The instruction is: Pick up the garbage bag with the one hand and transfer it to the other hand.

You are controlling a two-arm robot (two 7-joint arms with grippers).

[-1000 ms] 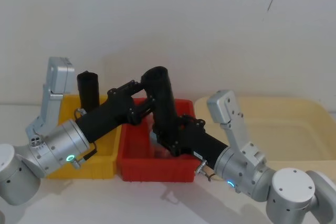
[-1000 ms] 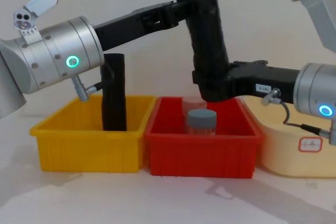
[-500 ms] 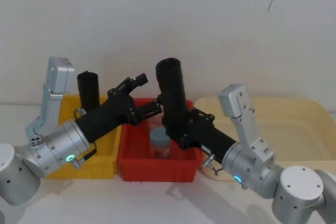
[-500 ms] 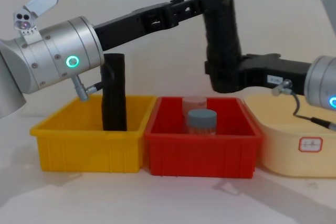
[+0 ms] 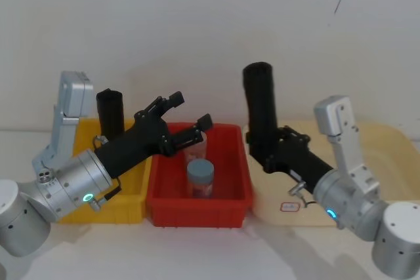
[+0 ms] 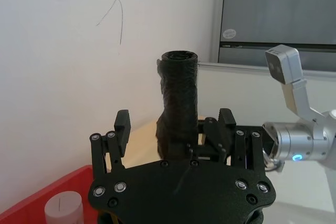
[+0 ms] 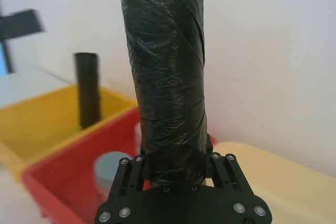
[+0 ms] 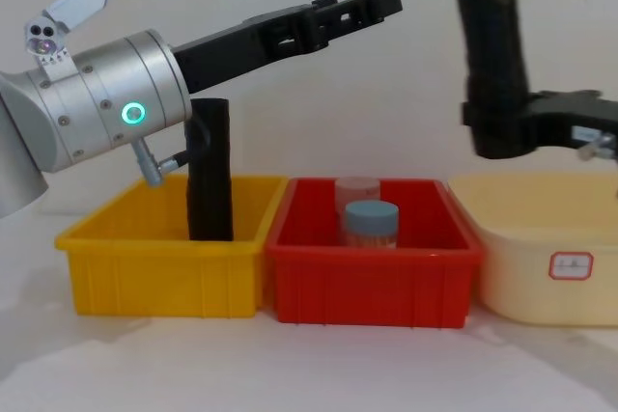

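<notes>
The garbage bag (image 5: 260, 111) is a crinkled, glossy black roll held upright, and my right gripper (image 5: 268, 151) is shut on its lower end. It hangs above the left edge of the cream tub (image 5: 367, 137). In the chest view the garbage bag (image 8: 491, 38) rises from the right gripper (image 8: 498, 132). My left gripper (image 5: 190, 111) stands open over the red bin (image 5: 197, 209), apart from the bag, with nothing between its fingers. The left wrist view shows the left gripper (image 6: 175, 121) open with the garbage bag (image 6: 179, 90) beyond it. The right wrist view has the right gripper (image 7: 176, 163) clamped around the garbage bag (image 7: 165, 61).
A smooth matte black roll (image 8: 210, 173) stands in the yellow bin (image 8: 159, 272). The red bin (image 8: 372, 287) holds a blue-lidded jar (image 8: 372, 225) and a clear cup (image 8: 356, 190) behind it. The cream tub (image 8: 546, 272) sits to the right of the red bin.
The left gripper opened and let go of the bag's top. The right gripper then carried the bag rightward, from over the red bin to the cream tub's edge.
</notes>
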